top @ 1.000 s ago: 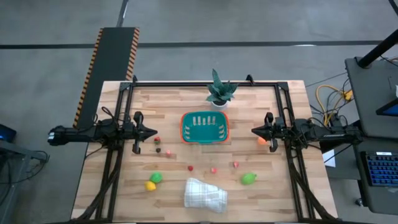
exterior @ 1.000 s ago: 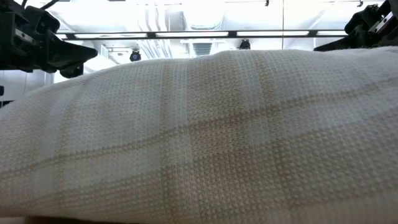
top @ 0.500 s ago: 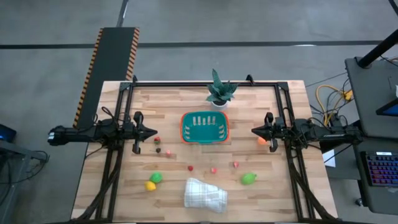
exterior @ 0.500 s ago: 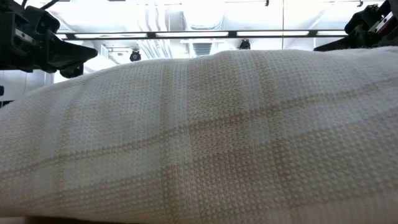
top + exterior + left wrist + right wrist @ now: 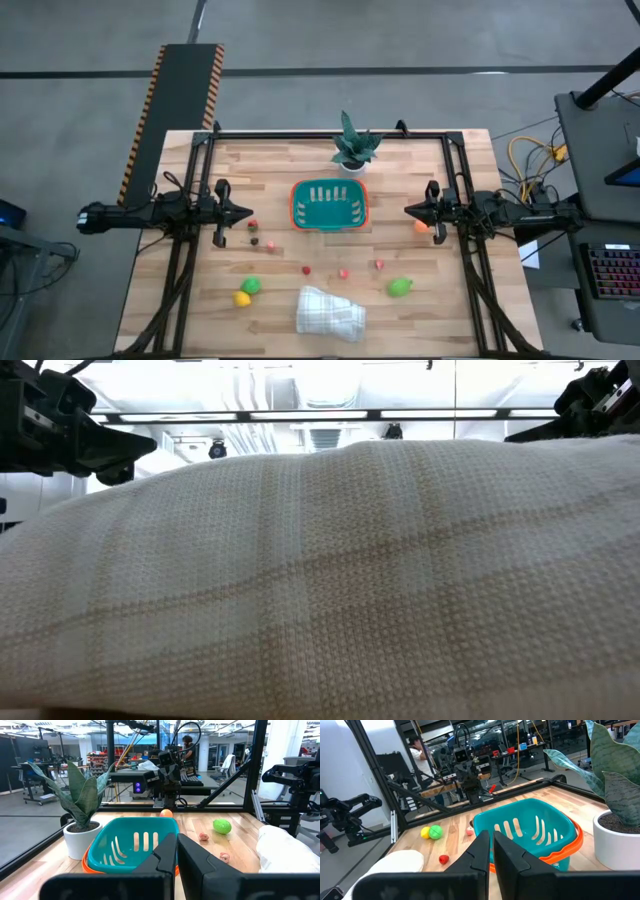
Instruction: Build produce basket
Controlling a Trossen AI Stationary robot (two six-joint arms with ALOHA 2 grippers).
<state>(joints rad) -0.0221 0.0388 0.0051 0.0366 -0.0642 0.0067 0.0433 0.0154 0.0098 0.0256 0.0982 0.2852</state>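
**Both arms parked, produce loose on the counter**

Nearest the front edge of the counter point(image 5: 200, 320) lay the folded white cloth point(image 5: 330, 311); it filled almost the whole low view point(image 5: 330, 580). Just behind it, to the left, a green piece point(image 5: 251, 285) touched a yellow piece point(image 5: 242, 298). To the right of the cloth sat a second green piece point(image 5: 400, 288). Between them, a loose row of three small red and pink pieces point(image 5: 343, 272) lay apart from one another.

Farther back, mid-counter, the left end effector point(image 5: 245, 212) hovered at the left side, fingers pressed shut on nothing, pointing inward. Two tiny berries point(image 5: 254, 232) lay just beside its tip. The right end effector point(image 5: 411, 210) hovered opposite at the right side, likewise closed and empty, with an orange piece point(image 5: 421, 227) just beside it.

Between the two stood the teal basket point(image 5: 329, 205) with its orange rim, upright, with no produce showing inside in either wrist view. Both wrist views showed closed fingers point(image 5: 172, 857) point(image 5: 487, 851) aimed at the basket.

Behind the basket, near the far edge, stood the potted plant point(image 5: 351, 145). Beyond the counter, a person point(image 5: 415, 747) was in the room.
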